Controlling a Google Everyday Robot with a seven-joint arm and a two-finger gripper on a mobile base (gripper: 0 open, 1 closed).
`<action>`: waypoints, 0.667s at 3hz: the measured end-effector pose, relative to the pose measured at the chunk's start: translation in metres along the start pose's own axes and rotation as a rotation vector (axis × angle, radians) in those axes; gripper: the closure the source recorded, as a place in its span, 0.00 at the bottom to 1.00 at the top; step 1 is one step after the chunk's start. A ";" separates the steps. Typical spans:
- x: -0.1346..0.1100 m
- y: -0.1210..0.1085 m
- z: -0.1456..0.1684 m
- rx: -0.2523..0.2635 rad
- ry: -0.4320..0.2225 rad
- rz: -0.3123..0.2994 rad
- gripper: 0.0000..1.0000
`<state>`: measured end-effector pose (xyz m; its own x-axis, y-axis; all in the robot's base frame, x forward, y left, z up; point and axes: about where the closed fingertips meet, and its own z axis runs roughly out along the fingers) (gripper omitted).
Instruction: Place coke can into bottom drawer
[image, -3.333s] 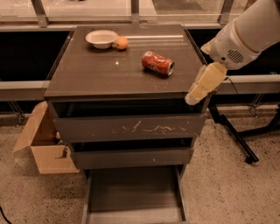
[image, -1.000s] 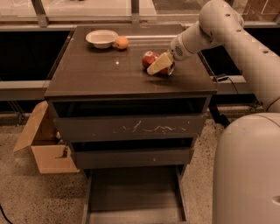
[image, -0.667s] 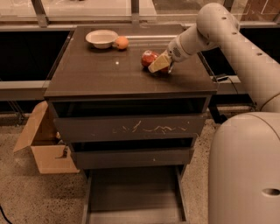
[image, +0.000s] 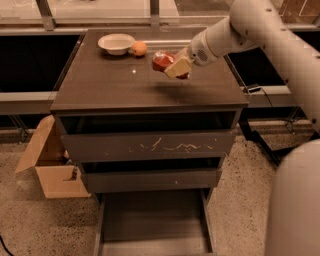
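Note:
The red coke can (image: 162, 61) is held in my gripper (image: 176, 69), lifted a little above the dark cabinet top (image: 120, 80), its shadow below it. The pale fingers (image: 179, 66) are shut around the can's right part, and my white arm reaches in from the upper right. The bottom drawer (image: 152, 220) is pulled out at the foot of the cabinet, a shallow tray with a flat grey floor and thin side rails, directly below and nearer the camera than the can.
A white bowl (image: 116, 43) and an orange fruit (image: 139, 48) sit at the back of the cabinet top. The scratched drawer front (image: 150, 146) and a plain one (image: 150, 179) are shut. A cardboard box (image: 47, 165) stands on the floor at left.
My gripper reached the can on the cabinet top, closed on it, and has now lifted it off the surface and moved it slightly left.

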<state>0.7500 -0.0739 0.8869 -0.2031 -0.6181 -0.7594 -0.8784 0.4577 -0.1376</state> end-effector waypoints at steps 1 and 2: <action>-0.023 0.041 -0.046 -0.050 -0.111 -0.064 1.00; -0.024 0.043 -0.046 -0.054 -0.119 -0.065 1.00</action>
<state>0.6973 -0.0691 0.9283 -0.0952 -0.5633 -0.8208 -0.9108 0.3821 -0.1566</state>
